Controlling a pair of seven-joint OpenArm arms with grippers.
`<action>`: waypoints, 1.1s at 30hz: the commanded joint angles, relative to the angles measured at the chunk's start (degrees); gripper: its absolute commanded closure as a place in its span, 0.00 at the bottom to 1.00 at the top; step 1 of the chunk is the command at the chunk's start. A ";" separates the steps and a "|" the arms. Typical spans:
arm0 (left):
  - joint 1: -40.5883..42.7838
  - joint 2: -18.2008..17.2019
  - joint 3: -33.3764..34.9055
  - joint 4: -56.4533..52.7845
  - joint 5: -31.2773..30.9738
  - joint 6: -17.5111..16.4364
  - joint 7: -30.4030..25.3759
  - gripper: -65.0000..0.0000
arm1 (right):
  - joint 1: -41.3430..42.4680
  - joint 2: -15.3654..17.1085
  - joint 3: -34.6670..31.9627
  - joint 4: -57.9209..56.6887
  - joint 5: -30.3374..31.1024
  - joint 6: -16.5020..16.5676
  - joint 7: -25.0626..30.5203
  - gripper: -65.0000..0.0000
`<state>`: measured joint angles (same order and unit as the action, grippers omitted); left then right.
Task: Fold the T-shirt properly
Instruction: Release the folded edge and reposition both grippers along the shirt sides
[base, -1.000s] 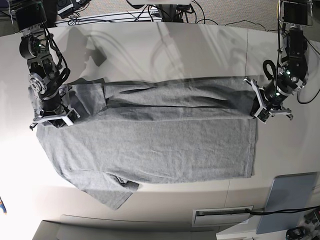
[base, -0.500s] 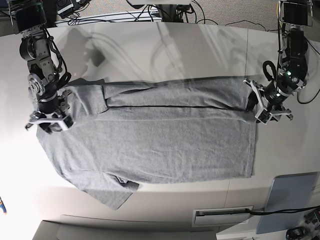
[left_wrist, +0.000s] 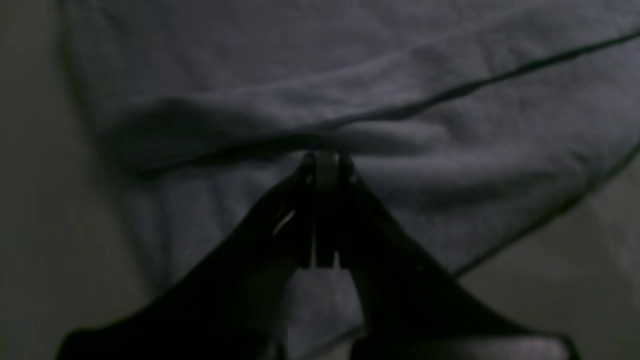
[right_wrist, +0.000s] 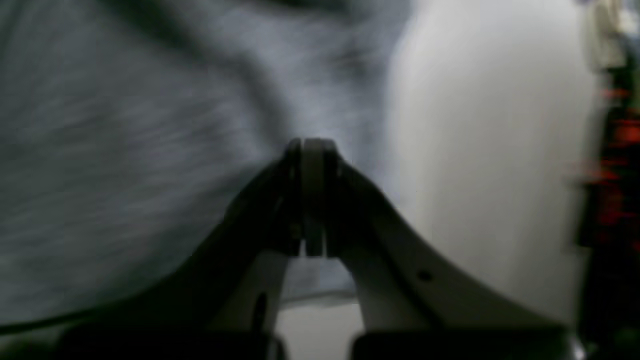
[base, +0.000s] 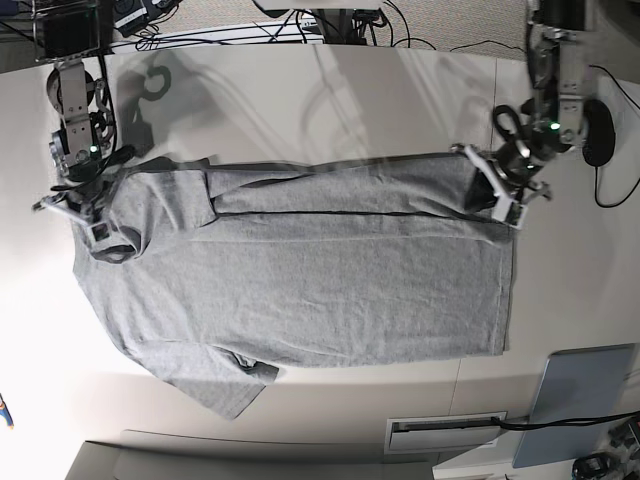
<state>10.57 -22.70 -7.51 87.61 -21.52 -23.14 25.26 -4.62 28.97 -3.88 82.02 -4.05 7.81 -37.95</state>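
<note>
The grey T-shirt (base: 300, 280) lies spread flat on the white table (base: 300, 100), its far long edge folded over into a band with a dark crease line. My left gripper (base: 492, 196) hovers over the hem end of that band; the left wrist view shows it (left_wrist: 327, 159) shut, above a fold in the T-shirt (left_wrist: 350, 75), with no cloth seen between the fingers. My right gripper (base: 96, 222) hangs over the shoulder end. Its wrist view shows it (right_wrist: 312, 144) shut too, over the blurred T-shirt (right_wrist: 125, 125) beside bare table.
A grey flat pad (base: 585, 400) lies at the near right corner, with a white slotted panel (base: 445, 432) beside it. A black object (base: 600, 130) sits right of the left arm. Cables (base: 330, 20) run along the far table edge.
Both grippers opened, let go of the folded edge and shut again. Both arms have pulled back towards the far side. The folded band stays lying on the shirt.
</note>
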 joint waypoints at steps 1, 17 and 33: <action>-0.33 -0.44 -0.37 -0.63 -0.39 0.20 -0.81 1.00 | 0.59 1.01 0.50 0.35 0.07 -0.79 -0.07 1.00; 16.24 -6.01 -0.61 2.82 -0.83 -2.38 -0.20 1.00 | -15.93 3.65 0.63 5.09 -0.04 -3.48 -0.94 1.00; 28.87 -7.80 -3.28 14.78 -0.15 -3.08 0.74 1.00 | -37.59 5.81 0.63 20.28 -8.00 -14.62 -2.16 1.00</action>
<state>38.81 -29.82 -10.31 101.84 -22.50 -26.55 25.10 -41.78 34.11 -3.44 101.65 -12.16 -6.57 -39.83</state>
